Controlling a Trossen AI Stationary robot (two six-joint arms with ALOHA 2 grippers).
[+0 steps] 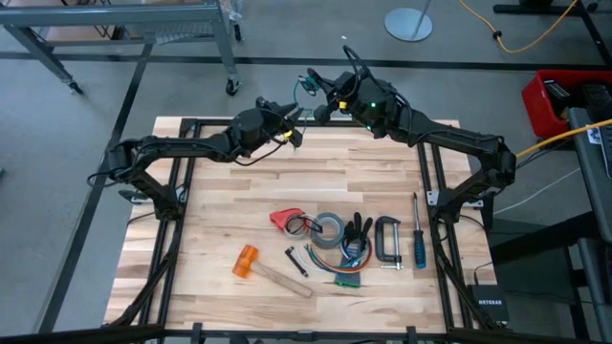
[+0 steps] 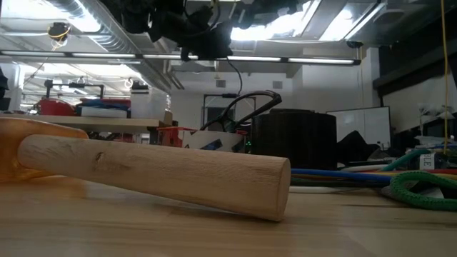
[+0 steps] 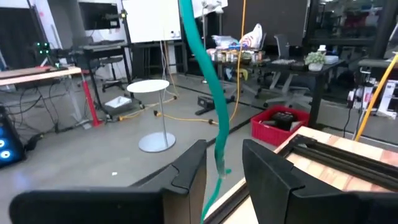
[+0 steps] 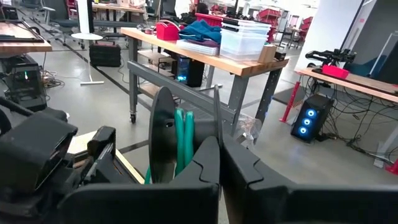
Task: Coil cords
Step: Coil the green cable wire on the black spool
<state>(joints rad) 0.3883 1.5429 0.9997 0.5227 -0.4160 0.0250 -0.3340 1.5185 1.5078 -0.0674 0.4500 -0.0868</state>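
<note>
Left hand [image 1: 295,132]: raised above the table's far edge, fingers [image 3: 186,168] parted, a teal-green cord [image 3: 210,93] hanging down between them; whether they pinch it cannot be told.
Right hand [image 1: 320,110]: just beyond the same far edge, close to the left hand, fingers [image 4: 208,163] pressed together at the rim of a dark spool [image 4: 163,140].
Cord: runs from the spool, where teal-green turns are wound, across the short gap to the left hand; all of it is held in the air above the table's far edge, none resting on the wood.
Spool: upright in front of the right hand, a flat dark disc with the green turns beside it.
Table [image 1: 239,201]: pale wooden top in a black frame, its far half bare beneath the two arms.
Hammer [image 1: 263,269]: near the table's front edge, orange head, wooden handle, lying flat.
Tape roll [image 1: 330,229]: grey, toward the table's front, among the other tools.
Clamp [image 1: 387,239]: beside the tape roll, on the side away from the hammer.
Screwdriver [image 1: 418,239]: blue handle, just past the clamp.
Wires [image 1: 344,272]: multi-coloured bundle between the tape roll and the table's front edge.
</note>
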